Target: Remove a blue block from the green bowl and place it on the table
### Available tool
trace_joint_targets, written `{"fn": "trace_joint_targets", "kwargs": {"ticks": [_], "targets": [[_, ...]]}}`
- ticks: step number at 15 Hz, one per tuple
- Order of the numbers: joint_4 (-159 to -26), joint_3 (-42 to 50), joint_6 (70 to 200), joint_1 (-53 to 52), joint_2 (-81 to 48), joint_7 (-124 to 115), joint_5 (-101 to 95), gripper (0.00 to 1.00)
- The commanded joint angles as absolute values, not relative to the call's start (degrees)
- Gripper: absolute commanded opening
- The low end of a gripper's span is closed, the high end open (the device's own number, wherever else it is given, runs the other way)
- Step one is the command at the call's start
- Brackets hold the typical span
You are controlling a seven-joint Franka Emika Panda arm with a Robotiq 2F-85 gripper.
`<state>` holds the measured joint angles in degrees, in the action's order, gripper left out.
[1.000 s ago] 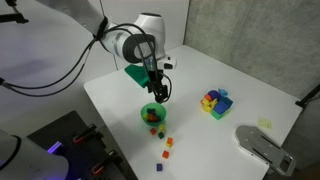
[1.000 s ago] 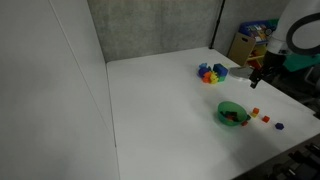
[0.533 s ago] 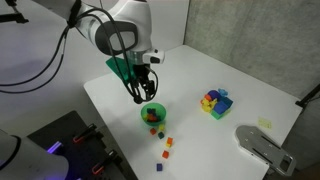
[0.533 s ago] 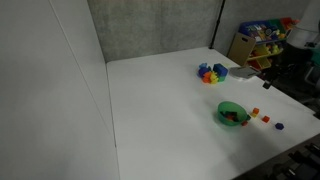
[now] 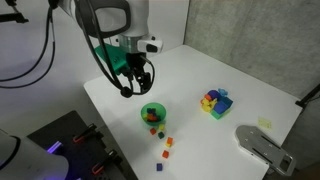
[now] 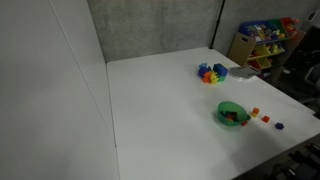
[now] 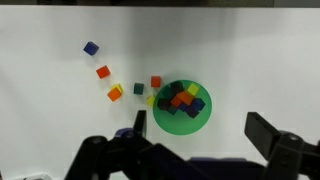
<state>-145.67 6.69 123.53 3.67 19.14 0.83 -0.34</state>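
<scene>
- The gripper (image 5: pixel 127 89) is hanging wide open and empty, up and aside from the green bowl (image 5: pixel 153 113); the blue block (image 7: pixel 197 104) is lying outside that bowl.
- The bowl is sitting near an edge of the table (image 5: pixel 190 75), with loose cubes (image 7: pixel 103 72) beside it; bare top is spreading behind.
- The gripper is drawing farther from the bowl than half a second ago.

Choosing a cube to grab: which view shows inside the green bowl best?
Wrist view: it looks straight down into the green bowl, so the cubes show clear colours. Both exterior views show it small and oblique, contents hard to tell.
</scene>
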Motion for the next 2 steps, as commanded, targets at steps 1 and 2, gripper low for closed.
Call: {"fn": "trace_joint_targets", "kwargs": {"ticks": [1,2], "targets": [[-145.7,6.1,123.4,4.3,19.1,1.0,-0.1,1.0],[-145.7,6.0,123.5,4.2,18.9,1.0,-0.1,1.0]]}}
